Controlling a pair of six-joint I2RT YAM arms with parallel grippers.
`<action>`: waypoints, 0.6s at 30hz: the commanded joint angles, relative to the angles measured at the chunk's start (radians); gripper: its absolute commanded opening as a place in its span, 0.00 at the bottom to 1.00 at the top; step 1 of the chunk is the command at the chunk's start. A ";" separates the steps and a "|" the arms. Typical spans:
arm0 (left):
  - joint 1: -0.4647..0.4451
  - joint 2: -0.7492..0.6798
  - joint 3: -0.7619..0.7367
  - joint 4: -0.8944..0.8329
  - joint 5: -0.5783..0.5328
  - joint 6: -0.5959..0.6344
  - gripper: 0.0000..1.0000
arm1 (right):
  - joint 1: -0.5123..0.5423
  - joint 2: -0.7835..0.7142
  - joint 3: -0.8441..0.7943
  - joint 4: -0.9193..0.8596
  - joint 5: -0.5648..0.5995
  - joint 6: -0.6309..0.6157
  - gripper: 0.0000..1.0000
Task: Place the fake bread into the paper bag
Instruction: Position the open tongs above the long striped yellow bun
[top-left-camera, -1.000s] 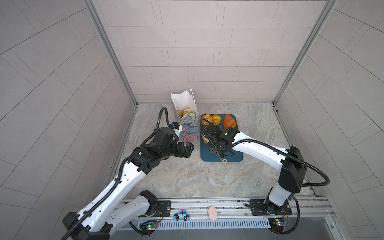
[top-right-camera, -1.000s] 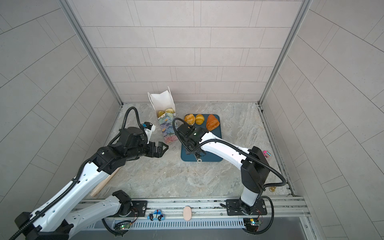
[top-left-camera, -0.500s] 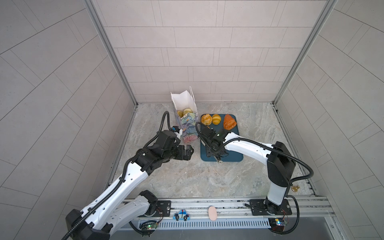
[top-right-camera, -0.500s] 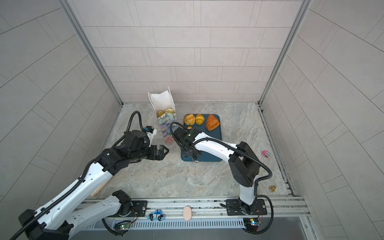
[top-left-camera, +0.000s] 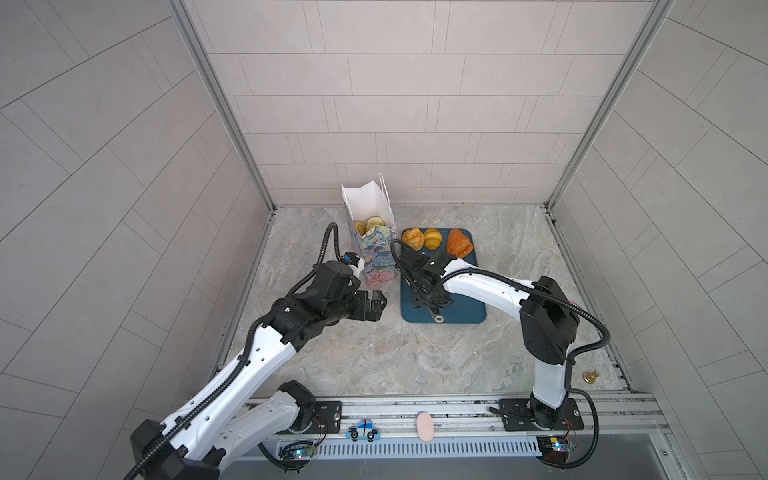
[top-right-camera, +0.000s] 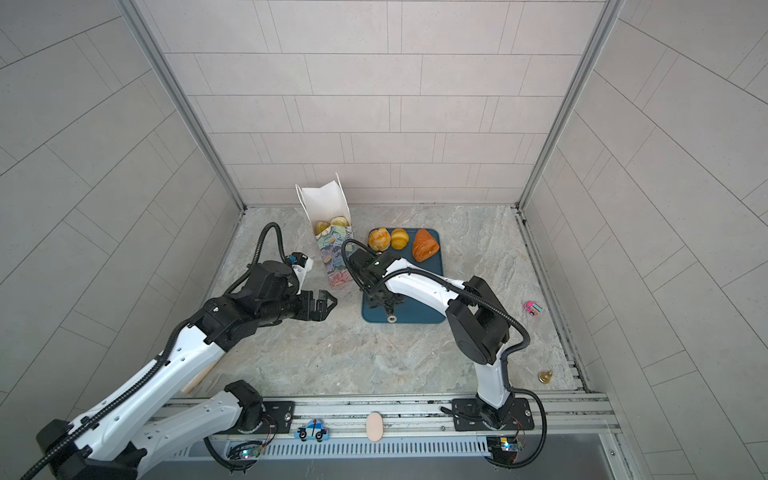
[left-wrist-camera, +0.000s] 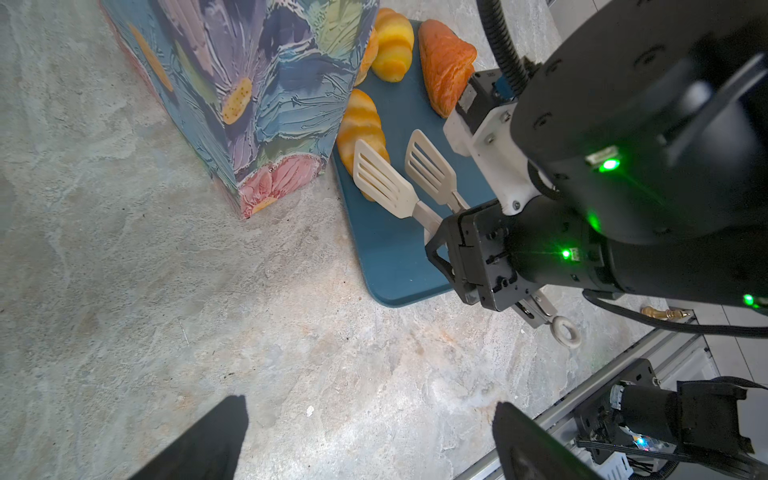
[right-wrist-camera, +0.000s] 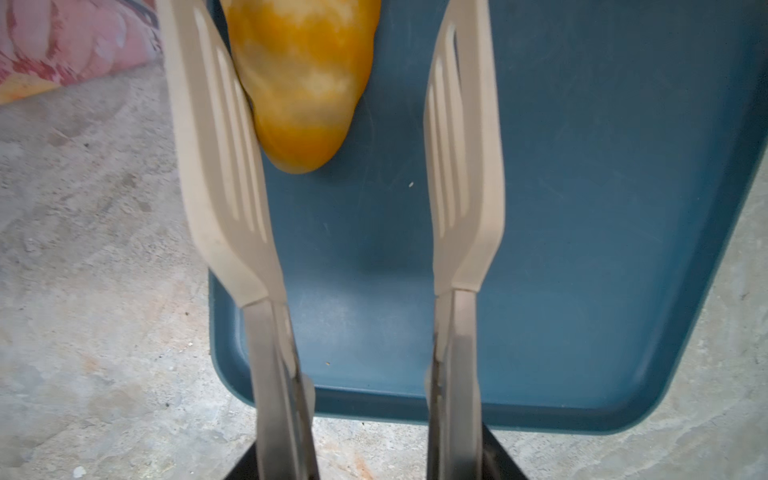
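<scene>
The paper bag (top-left-camera: 376, 257) (top-right-camera: 332, 257) (left-wrist-camera: 249, 83) stands upright with fake bread (top-left-camera: 370, 224) (top-right-camera: 332, 224) showing in its open top. On the blue tray (top-left-camera: 461, 311) (top-right-camera: 419, 311) (right-wrist-camera: 582, 208) lie two yellow rolls (top-left-camera: 412, 237) (top-left-camera: 433, 238) and an orange-brown piece (top-left-camera: 459, 243). My right gripper (top-left-camera: 426, 293) (left-wrist-camera: 478, 257) (right-wrist-camera: 370, 457) is shut on beige tongs (left-wrist-camera: 386, 183) (right-wrist-camera: 224, 166). The tongs' blades stand apart; one touches a striped roll (left-wrist-camera: 361, 124) (right-wrist-camera: 303, 83) beside the bag. My left gripper (top-left-camera: 380, 305) (top-right-camera: 330, 303) (left-wrist-camera: 370, 415) hovers open and empty in front of the bag.
The bag stands close to the tray's left edge. A brass bell (top-left-camera: 590, 376) (top-right-camera: 545, 377) and a pink toy (top-right-camera: 532, 308) lie at the right wall. A metal rail (top-left-camera: 415, 411) runs along the front. Tiled walls close the back and sides.
My right gripper has carried the tongs forward and left over the tray, to the striped roll by the bag. The left arm has barely shifted.
</scene>
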 joint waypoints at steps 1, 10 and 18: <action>0.008 -0.015 0.008 -0.013 -0.019 0.006 1.00 | -0.016 -0.023 -0.012 -0.051 0.038 -0.018 0.56; 0.008 0.003 0.027 -0.008 -0.007 0.012 1.00 | -0.033 -0.098 -0.046 -0.081 0.063 -0.065 0.55; 0.008 0.012 0.037 -0.007 0.001 0.015 1.00 | -0.027 -0.089 -0.012 -0.064 0.059 -0.181 0.59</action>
